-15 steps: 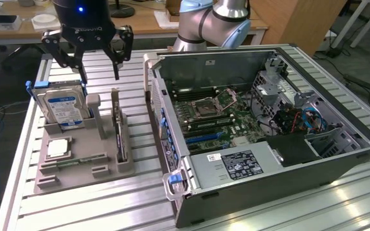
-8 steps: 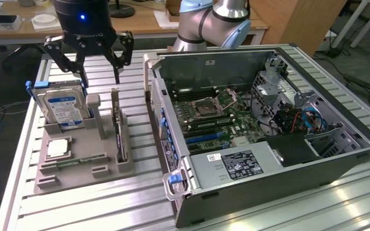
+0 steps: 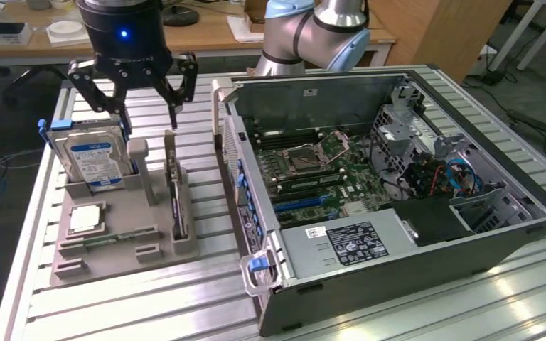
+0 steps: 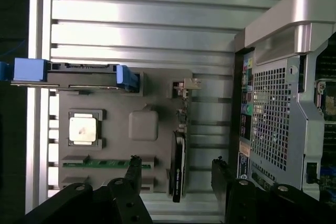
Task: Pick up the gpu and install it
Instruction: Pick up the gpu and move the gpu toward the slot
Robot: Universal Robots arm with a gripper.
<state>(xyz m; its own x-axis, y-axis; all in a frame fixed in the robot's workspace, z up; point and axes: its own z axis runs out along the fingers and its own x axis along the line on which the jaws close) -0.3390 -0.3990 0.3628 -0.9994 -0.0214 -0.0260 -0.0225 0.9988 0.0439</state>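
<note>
The hand [image 3: 150, 119] hangs wide open and empty over the gpu [image 3: 176, 192]. The gpu stands on edge in a tray [image 3: 111, 250] slot, toward the opened computer case, probably so the fingers can straddle it.

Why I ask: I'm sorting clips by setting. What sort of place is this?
Probably a robotics lab for computer assembly: an opened computer case lies on a slatted metal table, parts stand in a grey holder beside it, and a robot arm rises behind.

Black end effector [image 3: 148, 129], blue light [image 3: 123, 33], silver arm [image 3: 303, 35], pale-blue joint cap [image 3: 287, 8]
</note>
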